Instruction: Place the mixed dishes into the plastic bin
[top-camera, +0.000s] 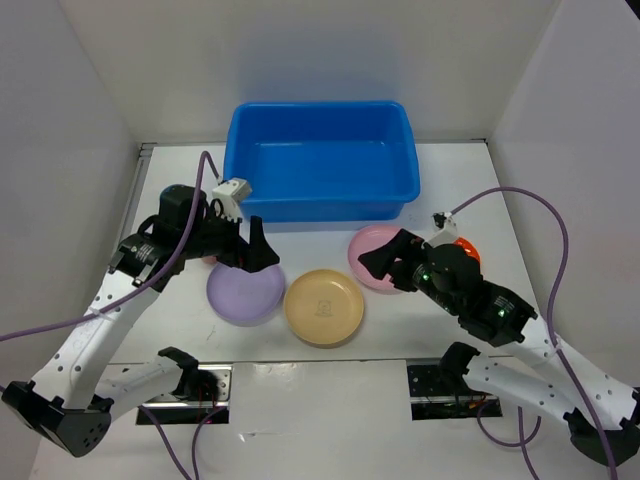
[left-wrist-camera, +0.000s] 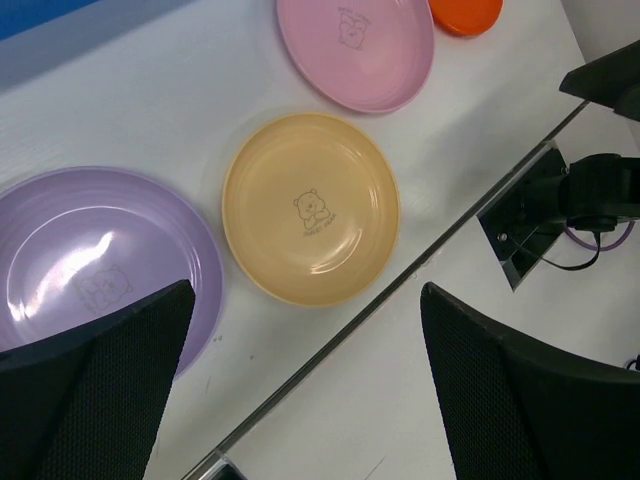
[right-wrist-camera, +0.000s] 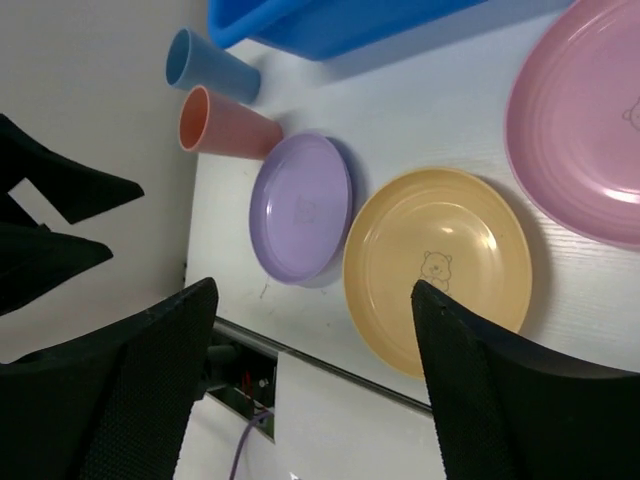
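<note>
The blue plastic bin (top-camera: 320, 160) stands empty at the back of the table. In front of it lie a lavender plate (top-camera: 245, 293), a tan-yellow plate (top-camera: 323, 307), a pink plate (top-camera: 371, 247) and an orange plate (top-camera: 466, 247), the last mostly hidden by my right arm. My left gripper (top-camera: 255, 250) is open and empty above the lavender plate's (left-wrist-camera: 100, 260) far edge. My right gripper (top-camera: 385, 257) is open and empty over the pink plate (right-wrist-camera: 585, 120). A light blue cup (right-wrist-camera: 210, 68) and a salmon-pink cup (right-wrist-camera: 228, 125) stand upright left of the lavender plate (right-wrist-camera: 300, 205).
White walls close in the table on the left, right and back. A metal seam (left-wrist-camera: 380, 300) runs along the table near the arm bases. Purple cables (top-camera: 545, 215) loop off both arms. The tan-yellow plate (left-wrist-camera: 310, 205) lies between the two grippers.
</note>
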